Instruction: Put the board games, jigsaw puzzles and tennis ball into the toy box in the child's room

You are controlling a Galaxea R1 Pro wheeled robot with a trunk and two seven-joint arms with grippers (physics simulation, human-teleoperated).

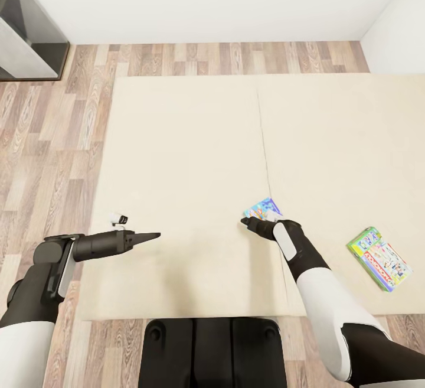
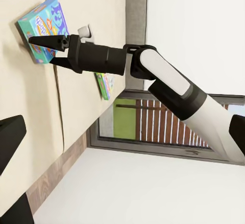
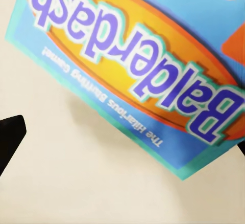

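Two board games lie on the beige bed point(image 1: 189, 157). The blue one point(image 1: 264, 206) point(image 2: 46, 22), printed "Balderdash" point(image 3: 143, 55), rests near the mattress seam. My right gripper point(image 1: 247, 221) point(image 2: 43, 51) hovers at its near corner, open, with one fingertip point(image 3: 10, 134) wide of the box's edge. I cannot tell if it touches the box. The green-edged board game point(image 1: 379, 258) point(image 2: 104, 85) lies flat farther right, near the bed's front edge. My left gripper point(image 1: 154, 236) point(image 2: 13, 175) hangs over the left mattress section, open and holding nothing, pointing toward the right arm.
Wood-plank floor point(image 1: 47, 140) runs along the bed's left side and behind it up to the white wall. A dark grey cabinet point(image 1: 26, 33) stands at the back left. A grey-framed window point(image 2: 153, 127) is beyond the bed's right side. My base point(image 1: 212, 352) abuts the bed's front edge.
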